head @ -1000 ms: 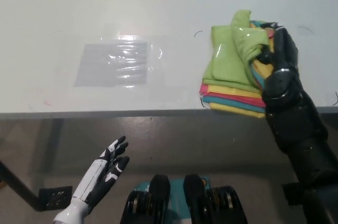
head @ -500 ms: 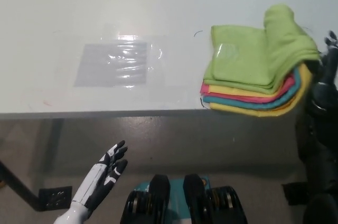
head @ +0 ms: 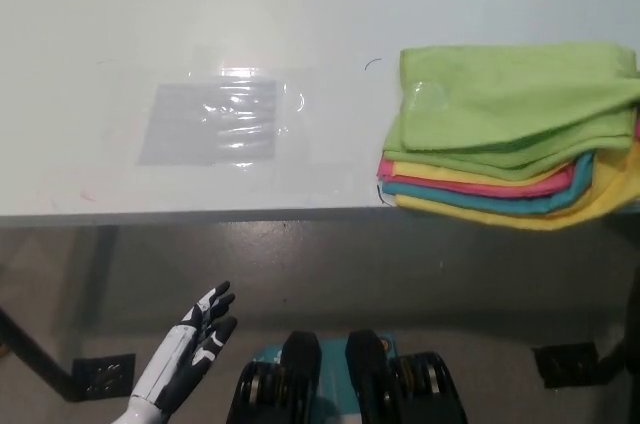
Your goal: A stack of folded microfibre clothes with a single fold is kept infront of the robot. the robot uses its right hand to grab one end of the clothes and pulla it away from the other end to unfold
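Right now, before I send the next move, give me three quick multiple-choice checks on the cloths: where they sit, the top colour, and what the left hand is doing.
1. Where is the cloth stack?
A. far left of the table
B. right side of the table, at its near edge
C. on the floor

2. Which colour is the top cloth?
A. pink
B. teal
C. green

3. What is the left hand doing?
A. holding a cloth
B. open, below the table edge
C. pressing on the stack

Answers: 1 B, the stack reaches the right border; 2 C, green lies spread over the rest; 3 B, its fingers are apart and hold nothing.
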`<state>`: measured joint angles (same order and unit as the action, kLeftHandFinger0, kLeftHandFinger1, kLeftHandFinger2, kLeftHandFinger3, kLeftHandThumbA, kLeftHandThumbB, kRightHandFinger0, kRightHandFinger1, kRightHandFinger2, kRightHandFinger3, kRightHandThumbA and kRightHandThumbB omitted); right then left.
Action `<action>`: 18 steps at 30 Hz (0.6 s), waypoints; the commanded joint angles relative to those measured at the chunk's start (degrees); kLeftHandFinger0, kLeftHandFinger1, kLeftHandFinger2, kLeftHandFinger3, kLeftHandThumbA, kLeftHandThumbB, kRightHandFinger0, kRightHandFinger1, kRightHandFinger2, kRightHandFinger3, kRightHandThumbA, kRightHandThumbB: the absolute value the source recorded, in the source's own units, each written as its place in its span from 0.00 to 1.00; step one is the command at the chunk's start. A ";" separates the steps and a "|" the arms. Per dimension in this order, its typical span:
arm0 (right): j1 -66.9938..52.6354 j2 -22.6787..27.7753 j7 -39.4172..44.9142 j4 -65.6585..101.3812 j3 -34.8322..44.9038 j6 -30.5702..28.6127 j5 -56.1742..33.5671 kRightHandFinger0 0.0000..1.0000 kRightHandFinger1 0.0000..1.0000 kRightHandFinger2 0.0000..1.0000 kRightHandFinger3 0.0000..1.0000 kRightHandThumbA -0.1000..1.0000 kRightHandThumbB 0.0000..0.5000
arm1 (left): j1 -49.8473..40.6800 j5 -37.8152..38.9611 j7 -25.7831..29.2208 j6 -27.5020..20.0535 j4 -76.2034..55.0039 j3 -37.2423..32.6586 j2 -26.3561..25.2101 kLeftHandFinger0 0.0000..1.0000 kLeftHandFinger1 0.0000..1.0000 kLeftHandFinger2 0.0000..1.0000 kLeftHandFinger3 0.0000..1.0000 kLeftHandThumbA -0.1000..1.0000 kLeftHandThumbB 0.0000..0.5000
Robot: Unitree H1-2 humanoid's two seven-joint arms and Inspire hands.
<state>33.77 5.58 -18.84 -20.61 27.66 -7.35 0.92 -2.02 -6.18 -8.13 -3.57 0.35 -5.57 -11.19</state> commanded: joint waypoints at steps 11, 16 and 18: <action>2.23 5.12 6.34 56.23 -7.59 0.00 14.37 1.00 1.00 1.00 1.00 1.00 0.56 | -0.02 0.22 0.01 -2.30 -1.02 0.85 -1.16 1.00 1.00 1.00 1.00 0.91 0.39; -9.40 0.02 13.07 68.21 -16.07 0.29 12.94 1.00 1.00 1.00 1.00 1.00 0.55 | -0.08 -0.14 -0.07 -1.94 -1.05 0.67 -1.31 1.00 1.00 1.00 1.00 0.92 0.40; -13.98 -1.38 15.05 68.86 -20.17 -3.33 14.18 1.00 1.00 1.00 1.00 1.00 0.43 | -0.01 0.25 -0.21 -1.92 -0.96 0.75 -1.26 1.00 1.00 1.00 1.00 0.92 0.40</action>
<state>27.56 5.15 -17.66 16.07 22.43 -6.08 5.32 -2.20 -6.19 -8.13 -3.53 0.67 -5.59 -11.19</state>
